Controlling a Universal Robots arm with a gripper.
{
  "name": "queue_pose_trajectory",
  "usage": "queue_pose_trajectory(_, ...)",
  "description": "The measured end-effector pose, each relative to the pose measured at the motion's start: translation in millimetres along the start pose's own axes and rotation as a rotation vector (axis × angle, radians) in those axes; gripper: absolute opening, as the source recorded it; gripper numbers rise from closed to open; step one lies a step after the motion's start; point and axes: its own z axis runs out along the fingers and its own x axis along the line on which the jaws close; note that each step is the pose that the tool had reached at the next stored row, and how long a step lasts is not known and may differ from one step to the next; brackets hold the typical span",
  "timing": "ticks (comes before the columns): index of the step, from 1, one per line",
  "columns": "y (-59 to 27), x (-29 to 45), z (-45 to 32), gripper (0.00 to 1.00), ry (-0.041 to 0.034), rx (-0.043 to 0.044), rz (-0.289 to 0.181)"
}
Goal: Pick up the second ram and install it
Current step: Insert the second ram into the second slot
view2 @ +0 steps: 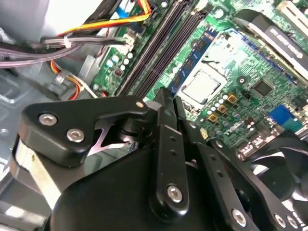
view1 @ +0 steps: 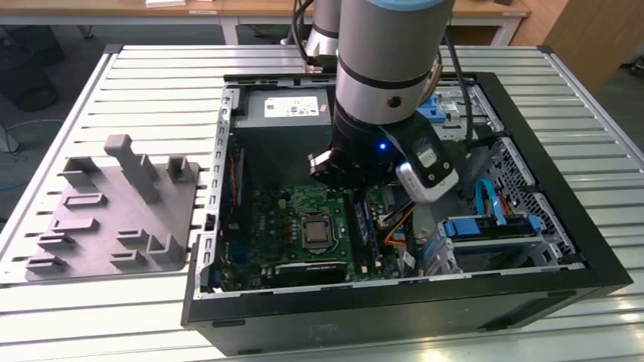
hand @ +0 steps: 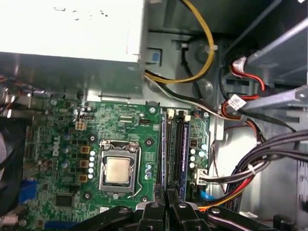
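Step in hand: The install stage is judged to be under way. The arm (view1: 387,68) reaches down into the open computer case (view1: 403,302) on the bench (view1: 151,83), and the fingers (view2: 167,139) are placed at the end of the memory slots (hand: 176,149).

Fingers: They are set narrow, close together with barely a sliver between them. Nothing clamped there can be made out.

Memory stick: The second memory stick (hand: 163,149) is taken to be the slim dark strip standing edge-on in the lane nearest the processor socket (hand: 118,171). It is in line with the fingertips, but whether it is touched cannot be told. In the exterior view it is seen just beneath the wrist (view1: 364,226).

What the next move calls for: A straight, even push along the strip's top edge is judged necessary, kept square to the lane and clear of the cables (hand: 240,178) beside it.

Counts: One arm, one case, one gray tray (view1: 111,219) and one socket are counted. About four slot lanes are seen, though that count is unsure.
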Motion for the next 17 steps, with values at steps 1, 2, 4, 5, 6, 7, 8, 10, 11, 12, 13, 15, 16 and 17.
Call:
queue_pose_trajectory(1,0.0,0.0,0.2,0.14,-0.0013,0.0007,0.018)
queue_pose_trajectory(2,-0.1,0.0,0.4,0.14,-0.0025,0.0014,0.036)
queue_pose_trajectory(4,-0.1,0.0,0.7,0.14,-0.0048,0.0029,0.068)
queue_pose_trajectory(5,-0.1,0.0,0.8,0.14,-0.0055,0.0035,0.078)
queue_pose_trajectory(6,-0.1,0.0,0.9,0.14,-0.0057,0.0041,0.082)
queue_pose_trajectory(7,-0.1,0.0,1.1,0.14,-0.0058,0.0043,0.082)
queue_pose_trajectory(8,-0.1,0.0,1.4,0.14,-0.0059,0.0043,0.082)
queue_pose_trajectory(10,-0.2,0.0,2.5,0.14,-0.0059,0.0041,0.082)
queue_pose_trajectory(11,-0.3,0.1,3.2,0.14,-0.0058,0.0044,0.082)
queue_pose_trajectory(12,-0.3,0.1,4.1,0.14,-0.0058,0.0044,0.082)
queue_pose_trajectory(13,-0.4,0.1,5.1,0.14,-0.0058,0.0044,0.082)
queue_pose_trajectory(15,-0.5,0.2,6.4,0.14,-0.0058,0.0045,0.082)
queue_pose_trajectory(16,-0.6,0.2,6.9,0.14,-0.0058,0.0045,0.082)
queue_pose_trajectory(17,-0.6,0.2,7.4,0.14,-0.0058,0.0045,0.082)
